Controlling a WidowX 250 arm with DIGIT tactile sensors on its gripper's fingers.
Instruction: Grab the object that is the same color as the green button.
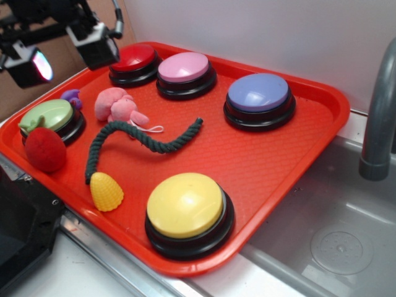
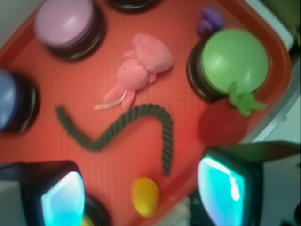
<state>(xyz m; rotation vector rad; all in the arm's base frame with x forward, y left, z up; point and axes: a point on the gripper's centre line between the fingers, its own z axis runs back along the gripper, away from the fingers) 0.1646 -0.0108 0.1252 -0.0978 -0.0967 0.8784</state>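
While long dark green twisted rope (image 1: 143,143) lies curved on red plastic tray (image 1: 322,108) beside pale-green domed button (image 1: 49,115), black gripper (image 2: 141,190) hangs above, fingers spread wide, empty.

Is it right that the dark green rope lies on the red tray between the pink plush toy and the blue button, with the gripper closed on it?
Not quite. The gripper is open and above the tray, not on the rope; the wrist view shows this. The rest is correct.
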